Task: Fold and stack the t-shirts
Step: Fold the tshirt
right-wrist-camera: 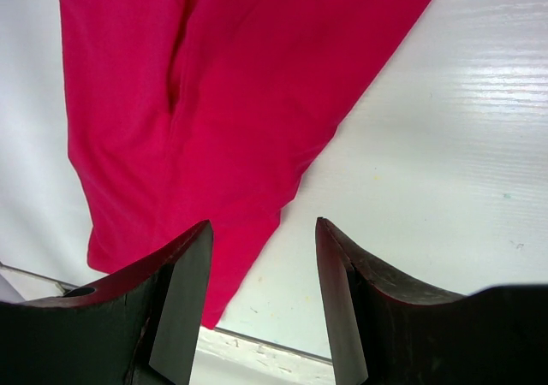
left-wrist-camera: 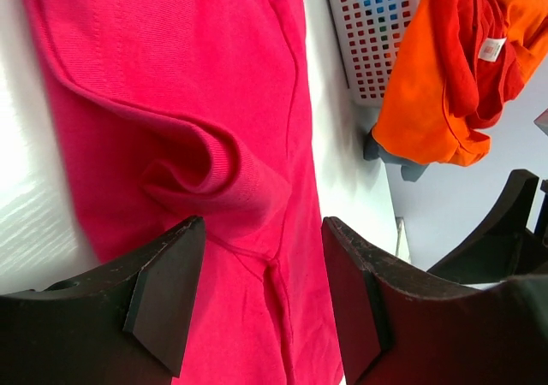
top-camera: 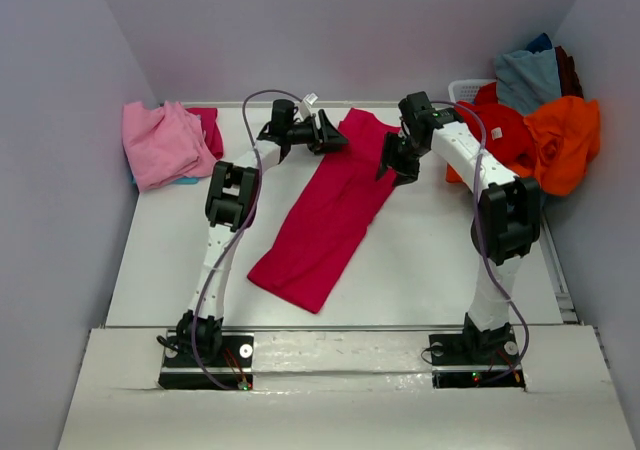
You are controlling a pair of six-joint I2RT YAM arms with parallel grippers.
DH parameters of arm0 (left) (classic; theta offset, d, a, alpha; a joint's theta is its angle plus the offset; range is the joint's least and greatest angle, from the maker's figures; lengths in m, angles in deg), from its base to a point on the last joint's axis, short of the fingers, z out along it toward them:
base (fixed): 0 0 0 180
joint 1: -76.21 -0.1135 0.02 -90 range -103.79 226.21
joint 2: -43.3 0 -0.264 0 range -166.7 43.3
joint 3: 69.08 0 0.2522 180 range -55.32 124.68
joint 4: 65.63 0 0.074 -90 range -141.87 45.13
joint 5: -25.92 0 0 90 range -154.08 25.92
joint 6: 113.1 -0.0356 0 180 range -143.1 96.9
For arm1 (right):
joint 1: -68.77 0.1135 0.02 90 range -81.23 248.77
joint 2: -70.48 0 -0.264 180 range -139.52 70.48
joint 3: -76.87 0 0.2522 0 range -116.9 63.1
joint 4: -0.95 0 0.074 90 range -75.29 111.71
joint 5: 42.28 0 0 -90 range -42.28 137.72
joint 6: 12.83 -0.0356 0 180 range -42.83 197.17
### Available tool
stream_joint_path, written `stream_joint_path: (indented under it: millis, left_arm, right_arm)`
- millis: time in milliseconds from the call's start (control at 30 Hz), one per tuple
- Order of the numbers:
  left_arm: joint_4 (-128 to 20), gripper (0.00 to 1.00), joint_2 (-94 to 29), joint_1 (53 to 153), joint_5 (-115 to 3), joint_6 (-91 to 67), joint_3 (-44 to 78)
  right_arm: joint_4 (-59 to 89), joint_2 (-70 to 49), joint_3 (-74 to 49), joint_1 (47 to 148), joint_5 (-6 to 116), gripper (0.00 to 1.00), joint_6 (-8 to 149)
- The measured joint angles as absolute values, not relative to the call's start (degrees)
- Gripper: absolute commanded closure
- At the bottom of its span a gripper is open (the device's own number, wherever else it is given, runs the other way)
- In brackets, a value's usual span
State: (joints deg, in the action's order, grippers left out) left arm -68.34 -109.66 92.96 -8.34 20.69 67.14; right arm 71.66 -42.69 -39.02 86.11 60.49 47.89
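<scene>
A crimson-magenta t-shirt (top-camera: pixel 328 215) lies folded into a long strip, running diagonally from the table's back centre to its front. My left gripper (top-camera: pixel 335 136) hovers open over the strip's far left edge; in the left wrist view the cloth (left-wrist-camera: pixel 197 103) with a rolled fold shows between the empty jaws. My right gripper (top-camera: pixel 392 165) hovers open over the strip's far right edge; in the right wrist view the cloth (right-wrist-camera: pixel 214 103) shows beyond the empty jaws. A folded light pink t-shirt (top-camera: pixel 160 145) lies at the back left on another crimson one (top-camera: pixel 208 128).
A white basket (top-camera: pixel 468 91) at the back right holds a heap of t-shirts: orange (top-camera: pixel 565 140), red (top-camera: pixel 500 130), grey-blue (top-camera: pixel 528 78). The basket (left-wrist-camera: pixel 372 26) and orange cloth (left-wrist-camera: pixel 428 94) show in the left wrist view. Grey walls enclose the table.
</scene>
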Motion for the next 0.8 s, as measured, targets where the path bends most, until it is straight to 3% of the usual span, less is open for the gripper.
stream_joint_path:
  millis: [800]
  left_arm:
    - [-74.43, 0.31, -115.32, 90.86, -2.59, 27.14, 71.71]
  right_arm:
    - [72.3, -42.65, -39.09, 86.11, 60.32, 0.43, 48.76]
